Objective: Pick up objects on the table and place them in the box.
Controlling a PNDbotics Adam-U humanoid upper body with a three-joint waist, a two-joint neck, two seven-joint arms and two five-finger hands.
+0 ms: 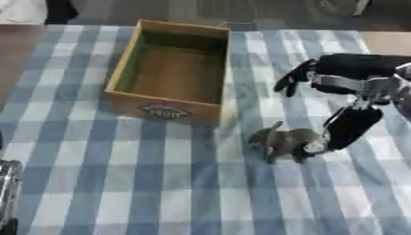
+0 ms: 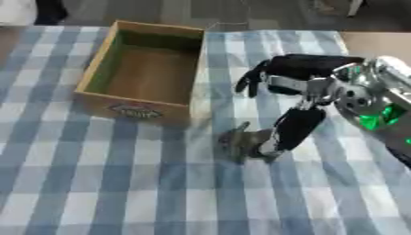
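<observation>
surface: table under a blue-and-white checked cloth (image 1: pixel 160 183); bare wood shows at the far corners, dark floor beyond.
box: open cardboard box (image 1: pixel 170 109), empty inside, printed label on the near wall. It sits far-left of centre, long axis running away from the robot, slightly askew.
object: small grey-olive toy animal (image 1: pixel 281 141), an elephant by the look of it, but I can't tell for certain. It stands on the cloth just right of the box's near-right corner, apart from it.
object axis: long axis roughly left-right across the table, a little diagonal. A thin bit sticks up at the far-left end; head or tail, I can't tell, so facing is unresolved.
right hand: right hand (image 1: pixel 351 94) comes in from the right and hangs over the toy. One broad digit (image 2: pixel 293 128) points down and hangs above the toy's right end, not touching it yet; the other fingers (image 1: pixel 291 78) stay spread, far side, off the toy. Nothing is pinched yet.
left hand: only a silvery sliver at the lower-left edge (image 1: pixel 8 183); can't tell its fingers.
step: my read is the grasp approach on the toy, no contact yet, grip not closed. Box is empty, so the task is at its start.
next move: likely needs the far fingers brought down across the toy's short axis to pinch the body, then a lift clear of the box's near wall, and a carry left and away.
risk: a one-sided push could tip or skid the toy on the cloth.
</observation>
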